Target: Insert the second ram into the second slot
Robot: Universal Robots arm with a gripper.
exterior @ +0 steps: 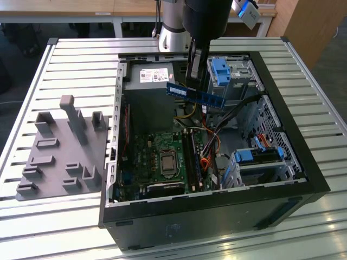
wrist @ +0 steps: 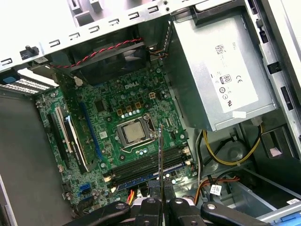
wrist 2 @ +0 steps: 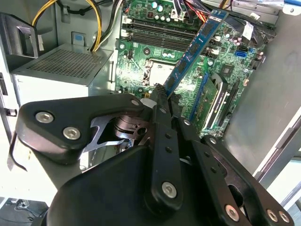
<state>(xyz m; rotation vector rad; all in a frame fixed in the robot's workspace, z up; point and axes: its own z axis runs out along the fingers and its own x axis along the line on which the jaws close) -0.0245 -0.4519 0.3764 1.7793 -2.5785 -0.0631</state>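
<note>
Second wrist view: the black claw takes up the near half of the picture and hides the case floor under it. Its fingers are pinched almost shut on the thin blue memory stick, near its middle, and the stick slants away over the green board. In the first wrist view the claw is cut off by the picture's edge. The memory stick shows there edge-on as a dark line, so its chips and label cannot be seen. It hangs over the memory slots without touching them. A blue strip lies along one slot; I cannot tell whether it is a seated stick.

In the exterior view the arm covers the upper part of the claw. The memory stick is held nearly level in the air, at about one o'clock from the processor socket.

The open black case holds the board, the memory slots at three o'clock from the socket, and the grey power box at twelve o'clock. A tangle of cables lies at two o'clock, and blue drive latches stand beyond it. At nine o'clock from the case, a grey holder tray rests on the slatted table.
</note>
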